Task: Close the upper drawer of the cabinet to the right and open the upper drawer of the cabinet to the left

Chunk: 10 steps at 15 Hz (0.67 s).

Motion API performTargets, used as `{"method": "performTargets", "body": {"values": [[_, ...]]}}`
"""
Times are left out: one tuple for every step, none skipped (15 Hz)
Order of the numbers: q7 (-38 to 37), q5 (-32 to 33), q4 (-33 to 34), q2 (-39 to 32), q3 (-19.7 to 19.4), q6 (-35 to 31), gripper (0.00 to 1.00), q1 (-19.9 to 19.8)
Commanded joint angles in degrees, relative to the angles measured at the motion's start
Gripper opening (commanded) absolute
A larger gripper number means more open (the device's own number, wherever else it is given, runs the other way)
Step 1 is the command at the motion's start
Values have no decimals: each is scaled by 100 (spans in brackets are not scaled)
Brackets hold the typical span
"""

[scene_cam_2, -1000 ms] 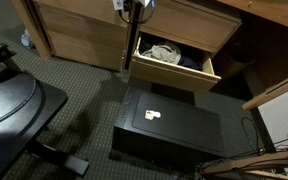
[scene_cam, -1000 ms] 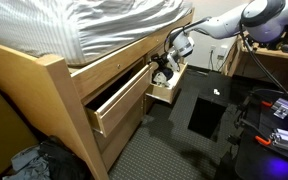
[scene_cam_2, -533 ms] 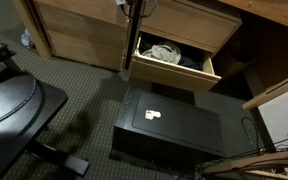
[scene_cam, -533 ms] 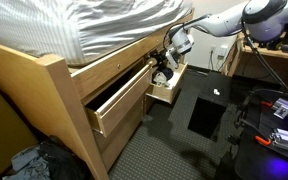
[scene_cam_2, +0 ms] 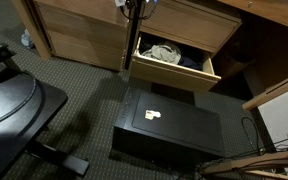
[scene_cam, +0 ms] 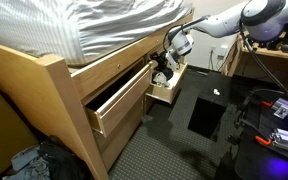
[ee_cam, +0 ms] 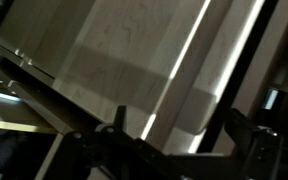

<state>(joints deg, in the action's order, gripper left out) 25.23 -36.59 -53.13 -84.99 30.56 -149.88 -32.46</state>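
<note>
In both exterior views my gripper (scene_cam: 162,68) (scene_cam_2: 136,8) hangs open against the wooden cabinet front, just above the left end of a pulled-out drawer (scene_cam_2: 174,62) (scene_cam: 165,92) that holds folded clothes. Nothing sits between the fingers. To the left of that drawer in an exterior view stands another cabinet (scene_cam_2: 79,30) with its top drawer pulled out. Close to the camera in an exterior view this second drawer (scene_cam: 117,103) also stands pulled out. The wrist view shows pale wood panel (ee_cam: 134,50) very near and part of an open drawer at the lower left, with my gripper (ee_cam: 184,140) open and its dark fingers (ee_cam: 119,128) at the lower edge.
A black box (scene_cam_2: 169,125) (scene_cam: 206,110) lies on the carpet right in front of the open drawer. A black table (scene_cam_2: 14,100) stands on the floor to the left. A bed with striped bedding (scene_cam: 104,25) tops the cabinets.
</note>
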Motion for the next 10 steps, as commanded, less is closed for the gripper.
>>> {"method": "performTargets", "body": {"values": [[-267,75,43,7,-199,-41,100,119],[-404,85,94,20,-287,-62,100,202],[-403,-137,208,37,-521,7,100,359],[-426,-130,212,40,-541,-5,100,382],[-431,-126,211,40,-552,-9,100,388],[-432,-125,212,40,-555,-9,100,387],[-432,-125,216,40,-558,-9,100,386],[-669,130,132,63,-555,-60,100,384],[-1249,236,119,200,-898,-134,100,620],[-1805,322,16,392,-1169,-210,100,799]]}}
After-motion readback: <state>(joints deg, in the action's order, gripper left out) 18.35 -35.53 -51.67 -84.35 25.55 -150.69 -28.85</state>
